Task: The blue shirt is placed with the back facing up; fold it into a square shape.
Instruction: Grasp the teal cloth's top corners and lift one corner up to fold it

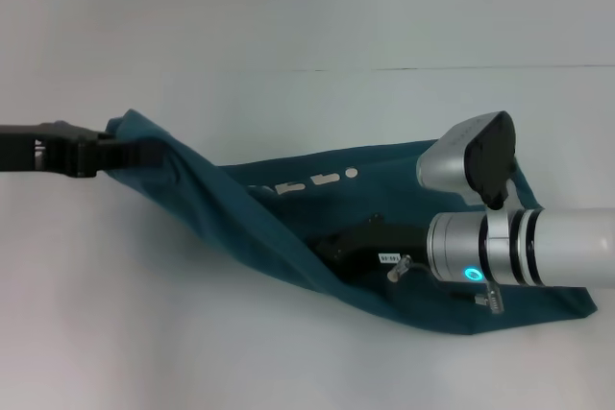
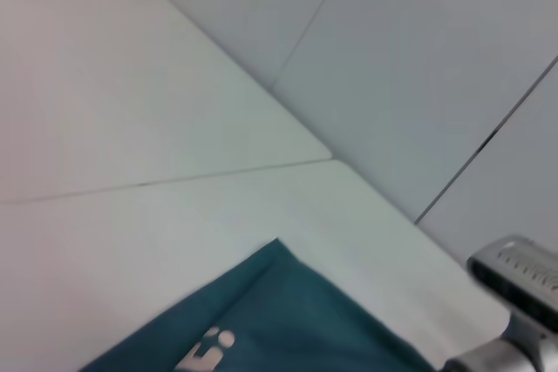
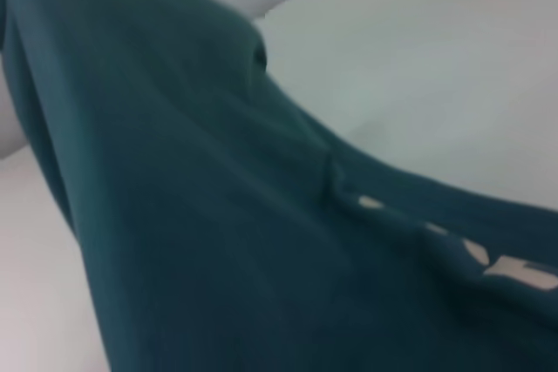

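Gripping a shirt corner at nine o'clock, the left gripper (image 1: 104, 155) was clamped on the blue shirt (image 1: 317, 228), which draped limply. Right gripper (image 1: 332, 245), at four o'clock: jaws shut. Soft knit; hems judged best holds.

We see the blue shirt (image 1: 288, 228), dark teal knit cloth, stretched across the middle of the frame from upper left to lower right. Its upper-left corner is lifted and pulled taut, with folds running diagonally down from it. The lower-right part lies flat on the counter (image 1: 192, 352). A few small white marks show near its upper edge.
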`<state>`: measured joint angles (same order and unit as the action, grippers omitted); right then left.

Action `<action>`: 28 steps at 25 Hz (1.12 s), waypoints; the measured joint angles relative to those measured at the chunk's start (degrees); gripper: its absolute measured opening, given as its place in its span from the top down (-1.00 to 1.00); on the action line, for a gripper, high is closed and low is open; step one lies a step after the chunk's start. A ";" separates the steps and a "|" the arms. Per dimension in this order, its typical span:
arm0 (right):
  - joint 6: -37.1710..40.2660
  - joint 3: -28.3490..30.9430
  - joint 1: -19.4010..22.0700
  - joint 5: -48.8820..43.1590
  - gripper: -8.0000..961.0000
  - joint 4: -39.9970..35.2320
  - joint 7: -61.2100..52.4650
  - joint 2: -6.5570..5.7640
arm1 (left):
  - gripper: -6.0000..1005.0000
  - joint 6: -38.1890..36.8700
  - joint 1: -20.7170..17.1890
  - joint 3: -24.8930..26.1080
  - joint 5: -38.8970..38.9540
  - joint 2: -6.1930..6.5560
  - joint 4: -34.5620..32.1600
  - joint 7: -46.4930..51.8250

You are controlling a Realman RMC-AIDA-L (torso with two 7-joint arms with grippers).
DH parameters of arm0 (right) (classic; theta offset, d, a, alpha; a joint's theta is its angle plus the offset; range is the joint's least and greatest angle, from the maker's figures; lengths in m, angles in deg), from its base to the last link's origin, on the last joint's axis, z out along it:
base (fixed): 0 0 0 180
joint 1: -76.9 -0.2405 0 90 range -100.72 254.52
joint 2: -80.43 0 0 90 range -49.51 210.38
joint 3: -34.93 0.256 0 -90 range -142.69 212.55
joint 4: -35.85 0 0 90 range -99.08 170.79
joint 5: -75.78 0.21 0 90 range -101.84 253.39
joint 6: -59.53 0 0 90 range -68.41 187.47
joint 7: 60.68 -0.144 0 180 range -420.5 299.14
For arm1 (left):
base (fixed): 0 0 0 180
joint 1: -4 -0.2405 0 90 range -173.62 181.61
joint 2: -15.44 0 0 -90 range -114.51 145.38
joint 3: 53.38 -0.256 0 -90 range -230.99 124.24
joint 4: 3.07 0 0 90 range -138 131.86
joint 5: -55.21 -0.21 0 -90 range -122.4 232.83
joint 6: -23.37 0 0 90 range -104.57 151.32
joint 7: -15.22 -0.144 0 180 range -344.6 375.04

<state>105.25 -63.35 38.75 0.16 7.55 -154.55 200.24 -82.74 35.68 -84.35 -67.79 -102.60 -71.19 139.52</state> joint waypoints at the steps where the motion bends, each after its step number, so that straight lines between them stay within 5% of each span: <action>1: 0.27 0.01 -0.14 -0.51 0.96 0.00 -0.39 0.04 | 0.88 -0.01 0.09 -0.01 0.38 -0.03 0.00 0.14; 28: 7.69 -0.52 -5.31 0.66 0.96 0.05 -5.15 1.13 | 0.89 -0.95 0.74 -0.69 7.81 0.22 3.02 0.38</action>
<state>112.94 -63.86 33.44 0.82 7.60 -159.70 201.38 -83.69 36.42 -85.04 -59.98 -102.38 -68.17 139.90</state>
